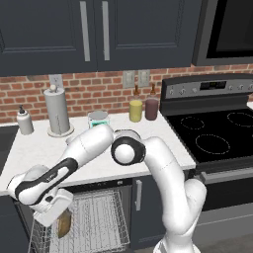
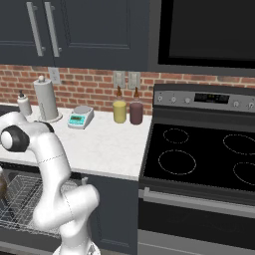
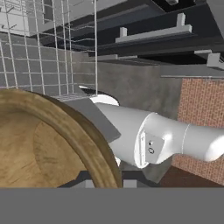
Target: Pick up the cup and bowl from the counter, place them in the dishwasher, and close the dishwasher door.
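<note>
The wooden bowl (image 1: 64, 222) is pinched by the jaws – held on edge, presumably to be slotted into the dishwasher rack (image 1: 104, 217).

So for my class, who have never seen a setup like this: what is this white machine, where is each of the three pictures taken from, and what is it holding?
It is a white robot arm in a computer-drawn kitchen. Two pictures come from cameras on its base, behind it to the left and right, looking over the counter. The third comes from a camera on its hand.

On the counter stand a paper-towel holder, a soap bottle, a small kitchen scale, and a yellow jar beside a maroon jar. A black stovetop is to the right.

The arm reaches down to the dishwasher's wire rack. Its claw is closed on the wooden bowl, held on edge over the rack and looming large in the hand picture.
</note>
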You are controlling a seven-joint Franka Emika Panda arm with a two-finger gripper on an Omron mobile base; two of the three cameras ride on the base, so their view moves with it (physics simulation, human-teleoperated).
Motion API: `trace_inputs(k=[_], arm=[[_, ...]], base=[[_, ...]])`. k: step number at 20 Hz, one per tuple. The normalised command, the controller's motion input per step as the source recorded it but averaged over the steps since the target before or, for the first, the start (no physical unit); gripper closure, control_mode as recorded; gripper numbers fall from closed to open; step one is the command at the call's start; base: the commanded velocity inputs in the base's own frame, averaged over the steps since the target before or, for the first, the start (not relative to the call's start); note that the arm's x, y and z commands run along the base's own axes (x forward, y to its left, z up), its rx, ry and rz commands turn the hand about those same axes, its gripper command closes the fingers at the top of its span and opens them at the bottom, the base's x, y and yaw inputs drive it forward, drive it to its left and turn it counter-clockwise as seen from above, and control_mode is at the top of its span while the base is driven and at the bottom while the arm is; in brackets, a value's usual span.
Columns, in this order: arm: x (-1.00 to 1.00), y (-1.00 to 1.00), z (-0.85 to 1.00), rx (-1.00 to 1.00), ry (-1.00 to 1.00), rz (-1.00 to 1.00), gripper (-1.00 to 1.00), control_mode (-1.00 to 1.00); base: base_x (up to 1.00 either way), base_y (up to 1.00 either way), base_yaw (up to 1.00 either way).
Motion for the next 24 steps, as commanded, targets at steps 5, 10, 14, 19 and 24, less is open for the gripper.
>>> trace_inputs(k=[5, 10, 14, 19, 24], arm=[[0.0, 0.02, -0.52, -0.02, -0.11, 0.0, 1.0, -1.0], [0.0, 0.08, -0.44, 0.0, -0.23, 0.0, 1.0, -1.0], [0.0, 0.12, -0.09, 0.02, -0.38, 0.0, 1.0, -1.0], [0.03, 0.1, -0.13, 0.11, -0.35, 0.0, 1.0, -1.0], [0.0, 0.02, -0.36, 0.09, -0.23, 0.0, 1.0, -1.0]], base=[[0.0, 0.0, 0.0], [0.0, 0.0, 0.0], [0.0, 0.0, 0.0], [0.0, 0.0, 0.0], [0.0, 0.0, 0.0]])
